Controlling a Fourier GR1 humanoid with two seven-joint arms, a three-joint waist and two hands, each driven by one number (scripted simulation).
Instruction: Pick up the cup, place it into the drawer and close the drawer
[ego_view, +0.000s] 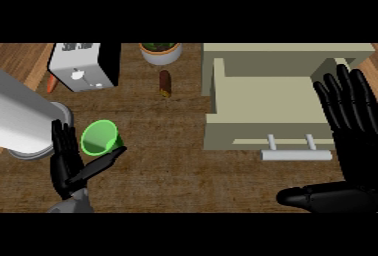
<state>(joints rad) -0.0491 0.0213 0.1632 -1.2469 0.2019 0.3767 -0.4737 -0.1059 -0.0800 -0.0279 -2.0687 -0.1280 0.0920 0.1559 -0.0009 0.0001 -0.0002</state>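
Where the head view looks steeply down, a brown wood-grain counter (177, 165) fills nearly the whole picture, with a lighter plank-like strip of wood at the upper left corner. On it stands the bright green plastic cup (100, 137), upright, its open mouth facing up, at the left side just beside a large grey cylindrical vessel (26, 122). The left robot hand (74, 167) sits at the cup's left and lower left, fingers straight and spread, with the thumb reaching up to the cup's lower rim; whether it touches cannot be told. To the right, the beige drawer (258, 107) stands pulled open, its white bar handle (296, 155) toward the lower edge. The right robot hand (351, 125) is open, fingers straight and pointing up, over the drawer's right side. Along the back stand a white toaster-like appliance (77, 67), a potted plant in a white pot (161, 52), a small brown oblong item (165, 83) and an orange object (51, 84). No writing can be read.
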